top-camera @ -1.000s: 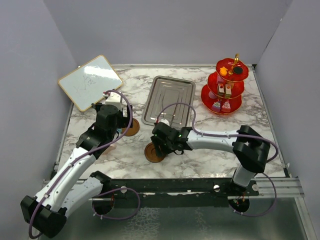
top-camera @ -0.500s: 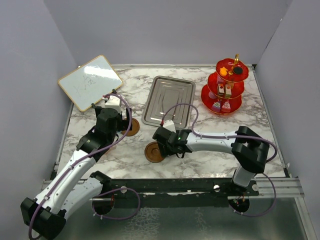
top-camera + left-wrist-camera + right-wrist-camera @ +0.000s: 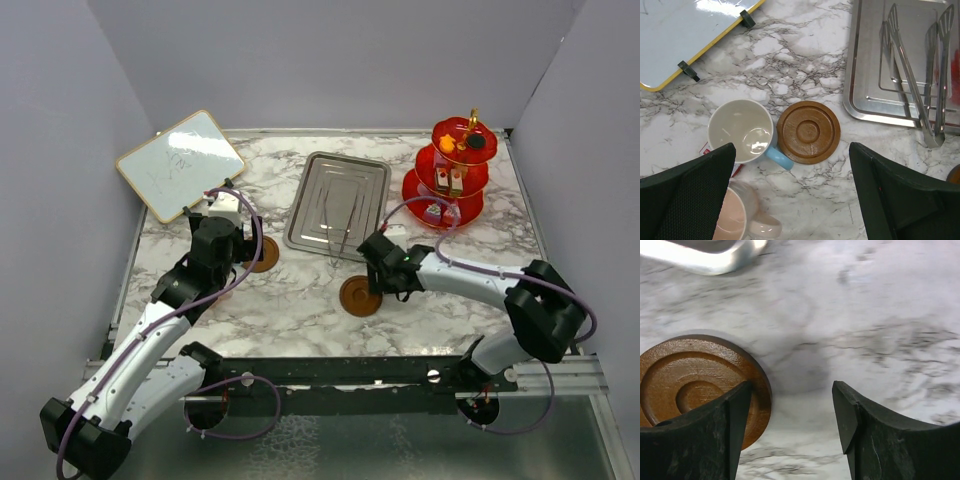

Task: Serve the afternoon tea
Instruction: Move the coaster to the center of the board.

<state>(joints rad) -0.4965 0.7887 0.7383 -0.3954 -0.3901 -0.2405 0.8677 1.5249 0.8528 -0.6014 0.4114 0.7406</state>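
Brown saucer (image 3: 695,385): at 9 o'clock of the right gripper (image 3: 792,389) in the wrist view, with its rim under one finger; contact cannot be told.
Right claw: jaws apart, with only marble tabletop (image 3: 880,315) between them.
Left gripper (image 3: 792,195): jaws spread wide, nothing held, hovering above the cups.
Blue cup (image 3: 742,131): at 11 o'clock of that claw, handle pointing to 4 o'clock.
Second saucer (image 3: 808,132): just beside the blue cup, at its 3 o'clock.
Pink cup (image 3: 737,220): at its 6 o'clock.
Nearer arm: the left, for both cups.

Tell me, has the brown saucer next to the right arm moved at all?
Yes. The saucer has moved rightward: it was below the left end of the steel tray, and now lies below the tray's right half.
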